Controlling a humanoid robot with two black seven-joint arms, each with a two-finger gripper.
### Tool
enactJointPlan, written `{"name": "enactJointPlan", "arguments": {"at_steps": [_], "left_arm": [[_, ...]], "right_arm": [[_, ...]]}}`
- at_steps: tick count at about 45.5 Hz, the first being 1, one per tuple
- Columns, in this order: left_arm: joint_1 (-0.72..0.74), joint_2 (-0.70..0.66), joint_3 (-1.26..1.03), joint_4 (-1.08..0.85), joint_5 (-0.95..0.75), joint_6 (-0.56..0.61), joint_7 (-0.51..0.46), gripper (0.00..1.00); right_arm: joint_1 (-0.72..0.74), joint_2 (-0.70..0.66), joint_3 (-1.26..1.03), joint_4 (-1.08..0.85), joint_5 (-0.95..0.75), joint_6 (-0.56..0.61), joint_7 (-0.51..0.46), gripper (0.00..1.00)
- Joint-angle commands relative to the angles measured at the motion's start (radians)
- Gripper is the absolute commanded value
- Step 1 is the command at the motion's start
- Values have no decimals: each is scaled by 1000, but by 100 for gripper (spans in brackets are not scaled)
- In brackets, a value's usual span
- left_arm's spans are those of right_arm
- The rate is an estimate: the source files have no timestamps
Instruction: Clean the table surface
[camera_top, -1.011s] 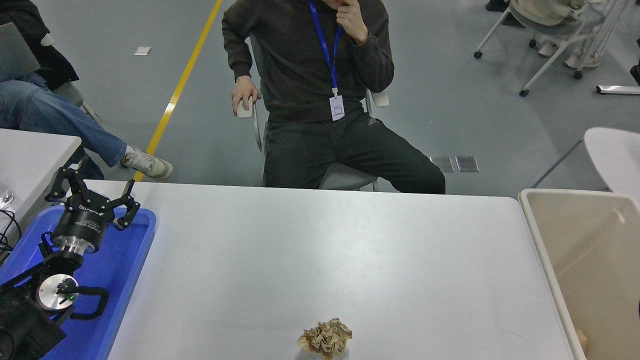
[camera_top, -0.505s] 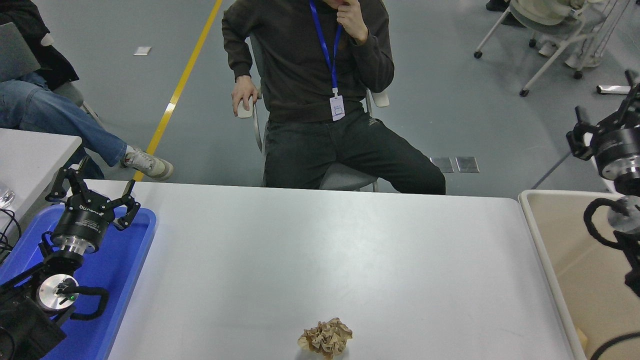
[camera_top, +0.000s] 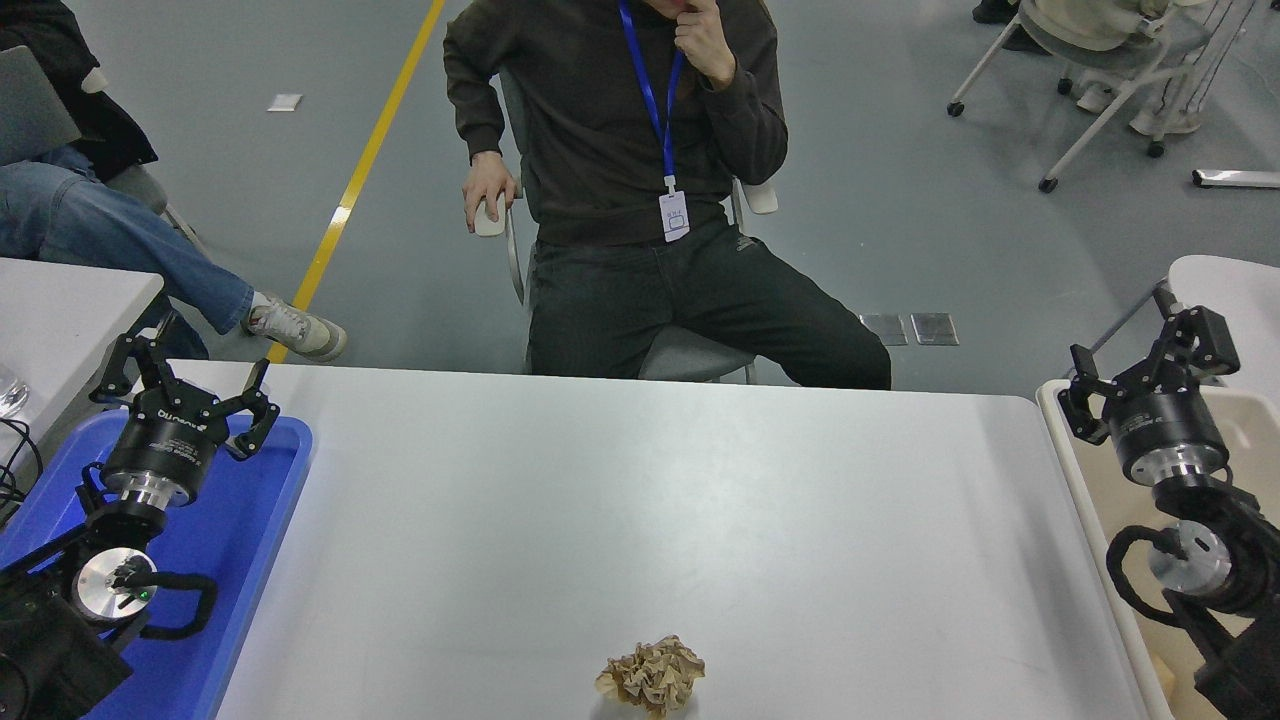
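Tabletop (camera_top: 640, 500), white and matte, fills about a third of the view; its near edge is cut off by the picture's bottom and its left end is partly covered by a blue plastic tray (camera_top: 265, 500). A beige bin (camera_top: 1075, 440) stands against its right end, its far side running out of the frame and its inside partly hidden by the right arm. A person in dark clothes (camera_top: 620, 150) sits on a chair beyond the far edge, head cut off at the top, a blue lanyard hanging down the chest. The left gripper (camera_top: 185, 385) is parked over the tray at the lower left, jaws apart. The right gripper (camera_top: 1145, 365) hangs over the bin's far-left corner, jaws apart and holding nothing. A crumpled brown paper ball (camera_top: 652, 676) lies on the tabletop near its front edge, about midway between the two arms and well apart from both pairs of jaws
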Motion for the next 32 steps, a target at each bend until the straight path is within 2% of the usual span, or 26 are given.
{"name": "enactJointPlan", "arguments": {"at_steps": [1,11,19,23,24,32], "left_arm": [[0,0,0,1,0,0,0,100],[0,0,0,-1,0,0,0,100],[0,0,0,-1,0,0,0,100],[0,0,0,-1,0,0,0,100],[0,0,0,-1,0,0,0,100],[0,0,0,1,0,0,0,100]], "right_arm": [[-20,9,-8,-4,0,11,5,99],[-6,5,-8,-16,-1,8,4,99],[31,-58,-40,-32,0,10,4,99],[64,-147,-169,-29,2,11,4,99],[98,-191,-262,-29,2,10,4,99],[200,-264,-560,-29,8,4,4,99]]}}
